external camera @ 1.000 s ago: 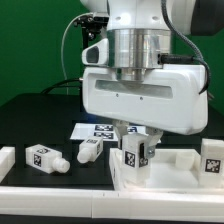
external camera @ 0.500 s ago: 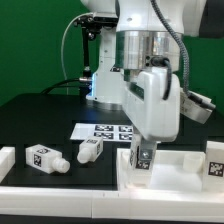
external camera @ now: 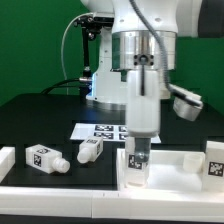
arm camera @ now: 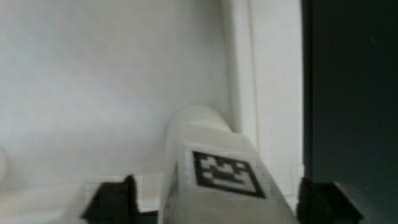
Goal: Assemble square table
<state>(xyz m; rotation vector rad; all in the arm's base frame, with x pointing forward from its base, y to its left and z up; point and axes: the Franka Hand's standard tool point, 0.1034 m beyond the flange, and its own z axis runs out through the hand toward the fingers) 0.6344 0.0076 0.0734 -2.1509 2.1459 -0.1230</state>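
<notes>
My gripper (external camera: 139,147) is shut on a white blocky leg (external camera: 137,166) and holds it upright over the near left part of the square table top (external camera: 178,172), a white tray with a raised rim. In the wrist view the leg (arm camera: 217,150) with its black-and-white tag stands between the two dark fingers (arm camera: 111,200), above the top's flat white floor (arm camera: 107,80) and close to its rim (arm camera: 267,60). My gripper (arm camera: 219,208) grips the leg's upper end. I cannot tell whether the leg touches the top.
Two loose legs lie at the exterior view's left, one (external camera: 42,157) near the edge and one (external camera: 90,150) beside it. A third leg (external camera: 213,160) stands at the right. The marker board (external camera: 103,130) lies behind. A long white rail (external camera: 60,182) runs along the front.
The gripper has turned about its vertical axis, from broadside to edge-on, with the leg in it. The leg has shifted slightly over the table top.
</notes>
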